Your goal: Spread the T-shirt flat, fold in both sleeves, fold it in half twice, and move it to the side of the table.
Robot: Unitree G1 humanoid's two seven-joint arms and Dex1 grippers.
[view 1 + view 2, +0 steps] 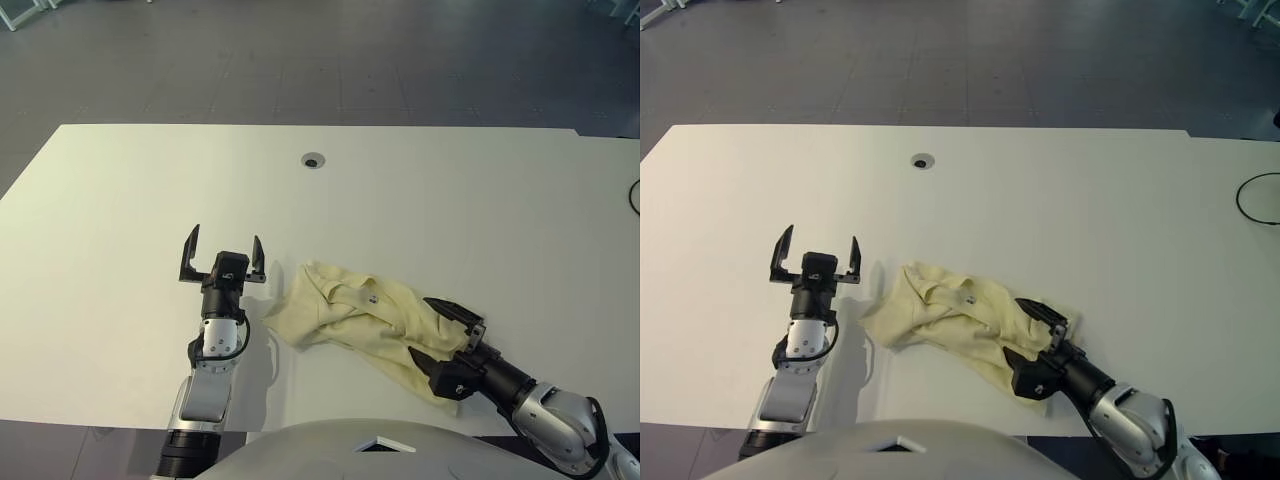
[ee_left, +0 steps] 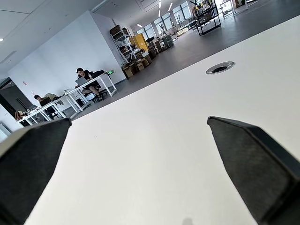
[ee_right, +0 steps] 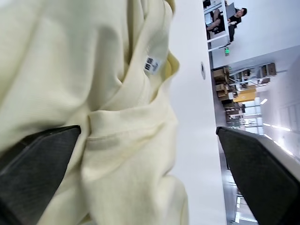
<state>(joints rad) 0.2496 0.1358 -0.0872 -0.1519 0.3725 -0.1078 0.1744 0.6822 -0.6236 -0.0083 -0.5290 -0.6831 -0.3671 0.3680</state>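
Judged light and limp, the crumpled T-shirt (image 1: 340,315) is best pinched at its edges; the left gripper (image 1: 224,240) and right gripper (image 1: 425,330) are held wide.

Bright, even overhead light falls on the white table (image 1: 120,200); ceiling strips (image 2: 159,5) glow far off in the room. The T-shirt (image 1: 350,315) casts a thin, soft shadow at its near edge, with gentle shading in its folds. On the left pincer (image 1: 226,238), the black fingers (image 2: 253,159) appear flat and dark close up.
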